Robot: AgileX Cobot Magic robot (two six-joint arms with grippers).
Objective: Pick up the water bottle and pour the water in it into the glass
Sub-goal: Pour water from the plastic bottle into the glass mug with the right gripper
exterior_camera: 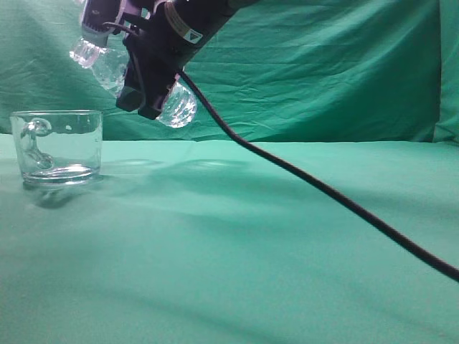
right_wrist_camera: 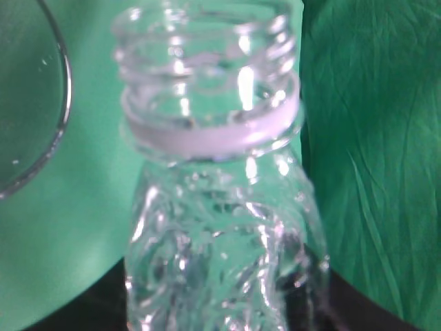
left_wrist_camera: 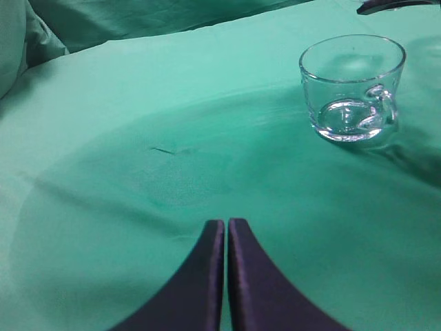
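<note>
My right gripper is shut on the water bottle and holds it tilted in the air, its open neck up and to the left, above and to the right of the glass. In the right wrist view the bottle fills the frame, with its whitish neck ring and uncapped mouth, and the glass rim shows at the upper left. The water shows only as glints in the bottle; I cannot tell its level. The glass stands upright with its handle visible. My left gripper is shut and empty, well above the cloth.
A green cloth covers the table and hangs as a backdrop. A black cable runs from the right arm down to the right across the exterior view.
</note>
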